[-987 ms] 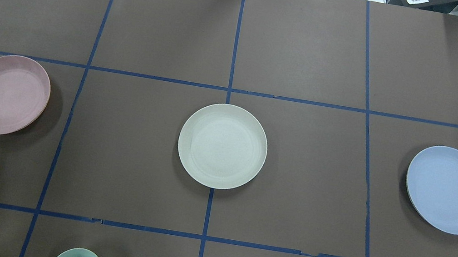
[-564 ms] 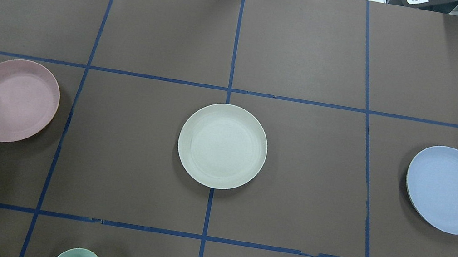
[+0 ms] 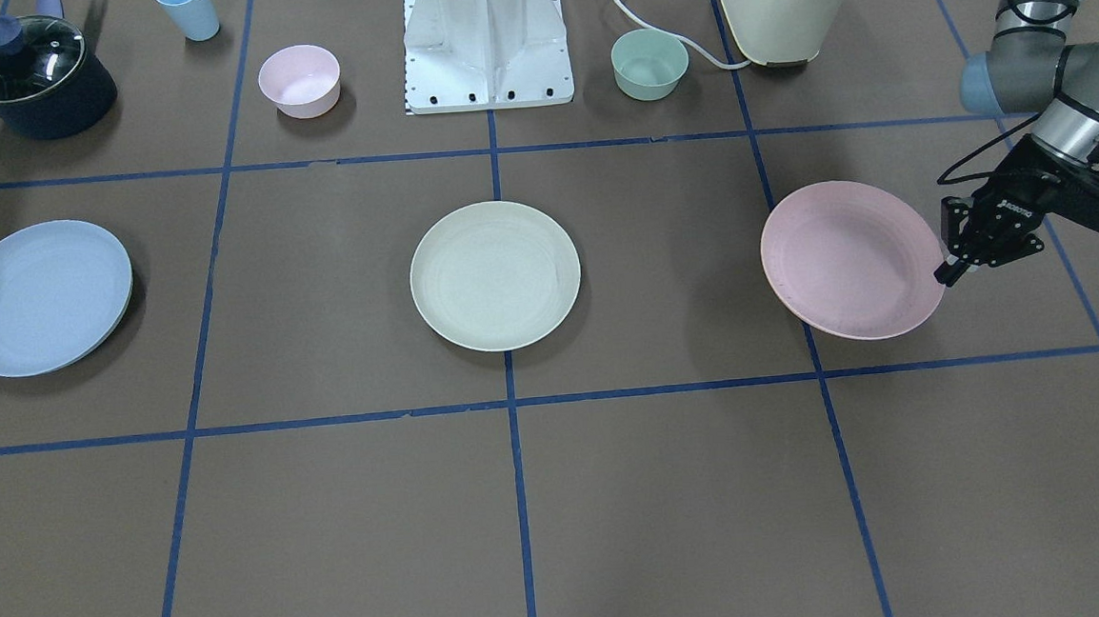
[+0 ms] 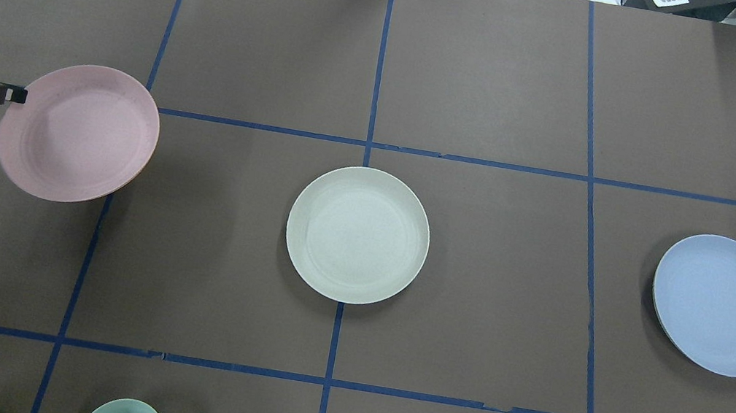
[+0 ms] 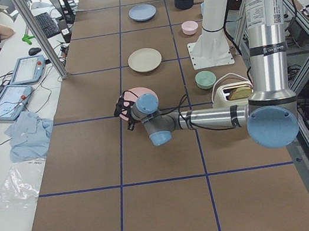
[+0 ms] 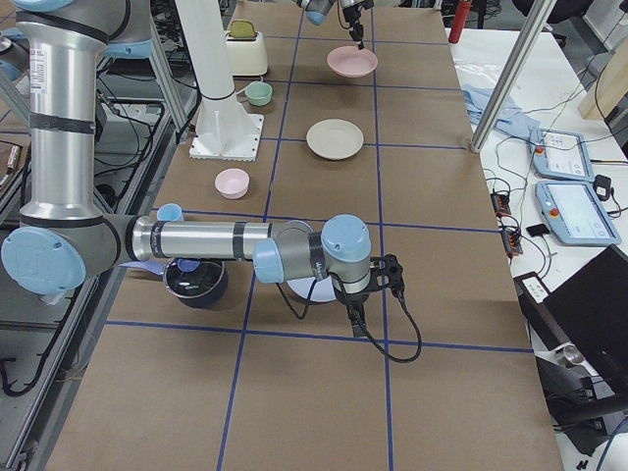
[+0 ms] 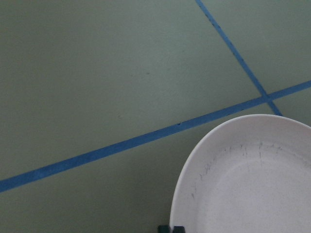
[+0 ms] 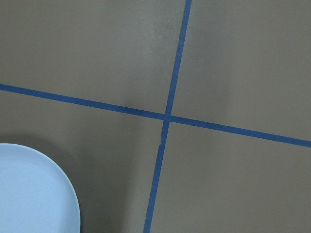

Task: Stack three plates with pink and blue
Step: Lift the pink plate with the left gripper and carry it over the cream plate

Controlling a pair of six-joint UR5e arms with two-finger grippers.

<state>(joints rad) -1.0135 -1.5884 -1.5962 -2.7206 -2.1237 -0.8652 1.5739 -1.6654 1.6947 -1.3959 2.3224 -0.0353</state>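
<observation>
**Pink plate held by its rim above the table's left side**

The left gripper [image 4: 10, 94] has its jaws clamped on the outer rim of the pink plate [image 4: 80, 135], which faces up. The plate hangs clear of the table [image 4: 504, 95] with its shadow thrown to one side, and it seems to tilt slightly. Being round, it has no long axis; the gripped edge points toward the table's left end.

The cream plate [image 4: 357, 234] lies flat at the centre. The blue plate [image 4: 721, 305] lies flat well to the right, and a thin pale edge under it may be a second plate.

The front view adds what the overhead view cuts off: a pot [image 3: 34, 78] under a glass lid, a toaster [image 3: 784, 3] with something brown in its slot, a cup [image 3: 188, 11], a pink bowl [image 3: 299, 81] and a green bowl [image 3: 649, 64].

The left wrist view shows one dark fingertip [image 7: 171, 228] at the plate's rim. The right gripper [image 6: 394, 275] shows only in the right side view, and its jaws are apart.
</observation>
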